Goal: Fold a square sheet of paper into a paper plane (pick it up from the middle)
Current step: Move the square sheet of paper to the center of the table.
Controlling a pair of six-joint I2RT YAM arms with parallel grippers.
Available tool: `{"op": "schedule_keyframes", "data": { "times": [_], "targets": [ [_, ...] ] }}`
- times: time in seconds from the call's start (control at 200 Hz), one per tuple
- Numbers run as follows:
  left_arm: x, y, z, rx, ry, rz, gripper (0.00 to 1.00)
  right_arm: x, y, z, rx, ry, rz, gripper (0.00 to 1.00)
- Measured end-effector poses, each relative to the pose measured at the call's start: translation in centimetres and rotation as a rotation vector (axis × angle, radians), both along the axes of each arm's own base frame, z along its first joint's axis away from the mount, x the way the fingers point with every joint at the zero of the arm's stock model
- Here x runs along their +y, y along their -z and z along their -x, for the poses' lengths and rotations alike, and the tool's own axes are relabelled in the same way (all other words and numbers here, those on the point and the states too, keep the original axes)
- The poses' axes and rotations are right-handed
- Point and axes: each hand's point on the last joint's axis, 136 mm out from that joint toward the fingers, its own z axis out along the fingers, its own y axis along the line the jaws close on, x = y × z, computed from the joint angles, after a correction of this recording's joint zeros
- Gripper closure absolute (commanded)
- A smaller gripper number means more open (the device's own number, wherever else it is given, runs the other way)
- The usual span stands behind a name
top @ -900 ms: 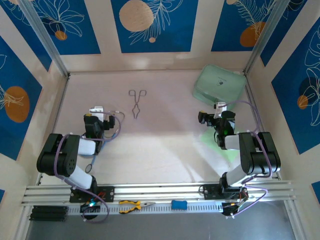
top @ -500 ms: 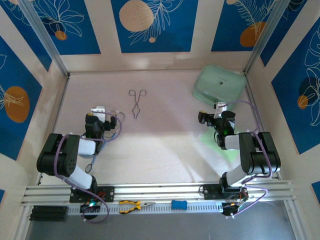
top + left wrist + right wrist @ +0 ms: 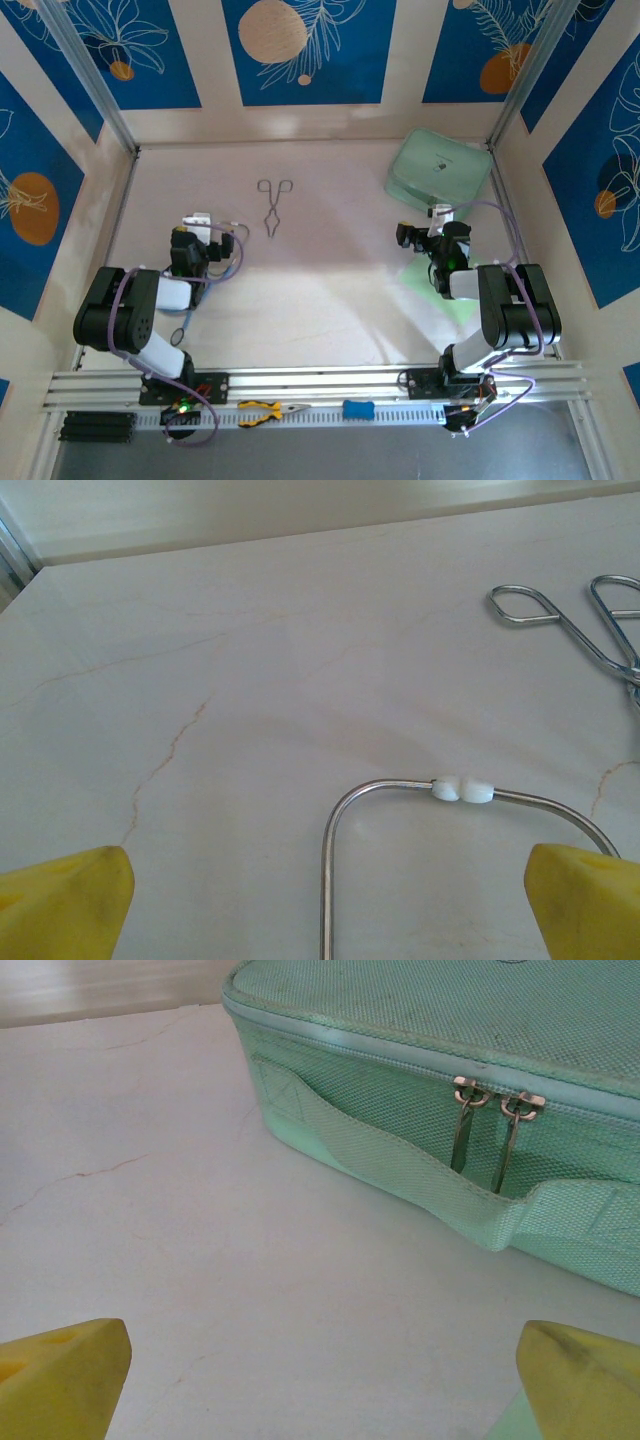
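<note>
The square sheet of paper (image 3: 416, 273) lies flat on the table under my right arm, which hides most of it. A light-green corner of it (image 3: 512, 1426) shows by my right finger. My right gripper (image 3: 432, 216) (image 3: 325, 1385) stands open and empty, low over the table and facing the mint case. At the left, my left gripper (image 3: 197, 220) (image 3: 330, 905) is open too, with its yellow fingertips (image 3: 62, 900) wide apart over the table. The paper plane is out of view.
A mint-green zipped case (image 3: 440, 166) (image 3: 450, 1090) sits at the back right, close ahead of the right gripper. Metal tongs (image 3: 274, 205) (image 3: 570, 630) lie at mid-left. A bent metal wire with a white bead (image 3: 461, 790) shows between the left fingers. Walls enclose the table.
</note>
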Motion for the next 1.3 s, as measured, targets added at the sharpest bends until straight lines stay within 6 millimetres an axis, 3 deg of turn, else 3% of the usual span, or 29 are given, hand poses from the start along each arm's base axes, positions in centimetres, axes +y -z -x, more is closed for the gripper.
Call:
{"op": "schedule_keyframes", "data": {
  "times": [1.025,1.2,1.3],
  "targets": [
    [0.3,-0.4,0.2,-0.019,-0.016,0.000,0.00,-0.2,0.2,0.2,0.012,-0.029,-0.032,0.01],
    [0.6,-3.0,0.9,-0.078,-0.031,0.000,0.00,0.0,-0.4,0.2,0.032,-0.043,-0.040,0.01],
    [0.6,-4.9,1.4,-0.114,-0.032,0.008,0.00,0.0,-2.7,0.2,0.058,-0.027,-0.060,0.01]
  ]
}}
